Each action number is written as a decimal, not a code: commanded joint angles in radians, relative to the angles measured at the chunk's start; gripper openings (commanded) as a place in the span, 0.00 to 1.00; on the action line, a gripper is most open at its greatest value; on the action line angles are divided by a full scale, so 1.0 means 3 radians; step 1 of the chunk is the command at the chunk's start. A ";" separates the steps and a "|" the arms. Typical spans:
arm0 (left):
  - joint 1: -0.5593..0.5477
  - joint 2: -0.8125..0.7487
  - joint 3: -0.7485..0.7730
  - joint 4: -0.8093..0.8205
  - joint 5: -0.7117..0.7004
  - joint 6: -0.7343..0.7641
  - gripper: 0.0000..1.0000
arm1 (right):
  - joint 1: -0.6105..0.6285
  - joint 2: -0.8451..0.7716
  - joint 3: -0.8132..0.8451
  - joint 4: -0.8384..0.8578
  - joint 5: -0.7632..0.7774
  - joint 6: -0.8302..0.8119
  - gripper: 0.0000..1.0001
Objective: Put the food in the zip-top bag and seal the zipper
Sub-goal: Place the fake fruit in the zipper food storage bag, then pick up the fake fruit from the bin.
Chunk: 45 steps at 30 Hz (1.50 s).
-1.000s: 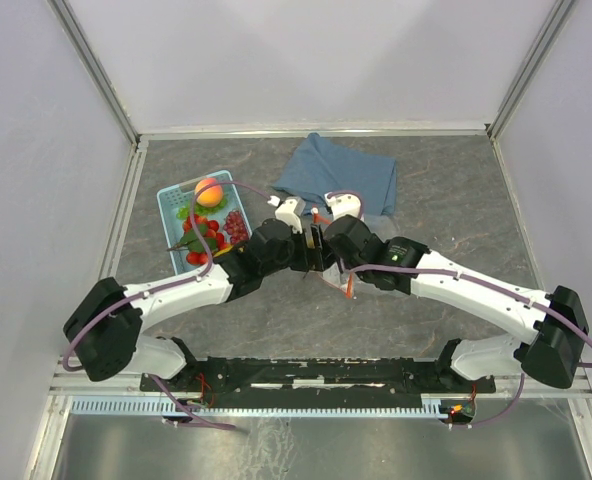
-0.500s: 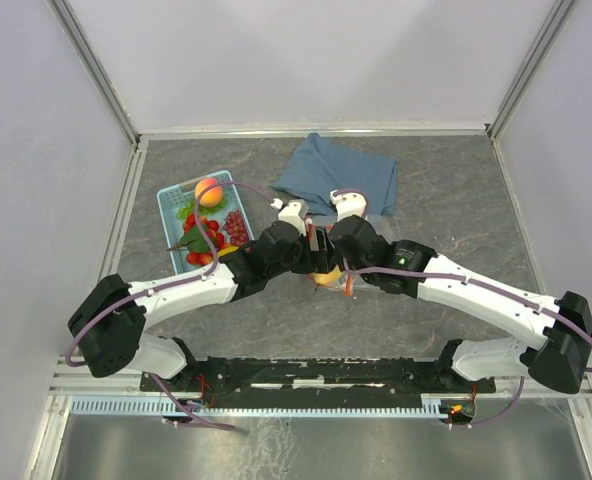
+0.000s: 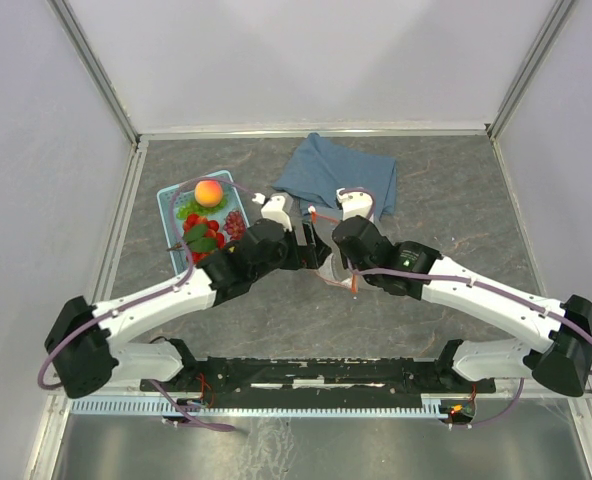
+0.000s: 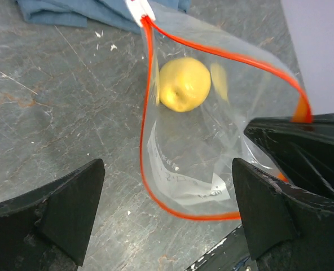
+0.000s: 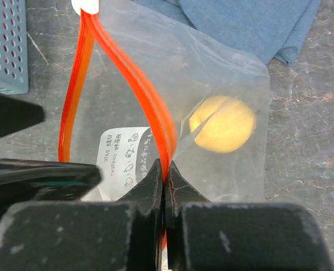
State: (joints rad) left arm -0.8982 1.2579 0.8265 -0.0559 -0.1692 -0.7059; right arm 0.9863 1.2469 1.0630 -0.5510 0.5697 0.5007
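Observation:
The clear zip-top bag lies on the table with its mouth held open. Its orange zipper forms a loop that ends at a white slider. One yellow peach rests inside the bag, where the right wrist view also shows the peach. My right gripper is shut on the zipper at the right side of the mouth. My left gripper stands wide open at the mouth's left rim, with nothing between its fingers. More food sits in the basket: a peach, strawberries and grapes.
The light blue basket stands left of the bag, close to the left arm. A folded blue cloth lies just behind the bag. Both wrists crowd together at the middle of the table. Grey walls close in three sides.
The left gripper's jaws have spread wider and the left arm has shifted slightly to the left. The right gripper has kept its hold on the zipper.

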 commanded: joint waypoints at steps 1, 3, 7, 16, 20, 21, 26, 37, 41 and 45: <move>-0.0004 -0.0363 0.0164 -0.0172 -0.0273 0.0171 1.00 | 0.0009 -0.0111 -0.0012 -0.0039 0.0326 0.0024 0.02; -0.0002 -0.0470 0.0172 -0.0268 -0.0411 0.0221 1.00 | 0.0007 -0.0119 -0.0018 -0.0073 0.0400 0.0020 0.02; 0.0038 -0.0622 0.0206 -0.0462 -0.0689 0.0330 0.99 | 0.0010 -0.0132 -0.0025 -0.0124 0.0518 -0.0009 0.02; 0.0828 -0.0653 0.0395 -0.0834 -0.0649 0.0511 0.99 | 0.0008 -0.0167 -0.0075 -0.0080 0.0534 -0.0100 0.02; 0.1269 -0.0470 0.0673 -0.1113 -0.0562 0.0713 0.99 | 0.0009 -0.0159 -0.0101 -0.0024 0.0513 -0.0168 0.02; 0.1377 -0.0401 0.0801 -0.1205 -0.0517 0.0767 0.99 | 0.0010 -0.0162 -0.0108 -0.0007 0.0513 -0.0190 0.02; 0.1783 -0.0060 0.1214 -0.1522 -0.0359 0.1090 0.99 | 0.0010 -0.0186 -0.0158 0.0101 0.0524 -0.0293 0.02; 0.2375 0.1092 0.1869 -0.1732 -0.0256 0.1765 0.99 | 0.0005 -0.0268 -0.0304 0.0269 0.0507 -0.0440 0.02; 0.2507 0.1535 0.2238 -0.1804 -0.0211 0.1977 0.99 | 0.0001 -0.0282 -0.0334 0.0301 0.0481 -0.0469 0.02; 0.2605 0.1851 0.2466 -0.1830 -0.0083 0.2143 0.99 | 0.0001 -0.0317 -0.0364 0.0328 0.0487 -0.0497 0.02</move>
State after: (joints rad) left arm -0.1429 1.7599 1.4658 -0.5976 -0.2310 -0.1848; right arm 0.9863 1.1881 0.9630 -0.5064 0.6937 0.3725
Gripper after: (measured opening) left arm 0.993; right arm 0.024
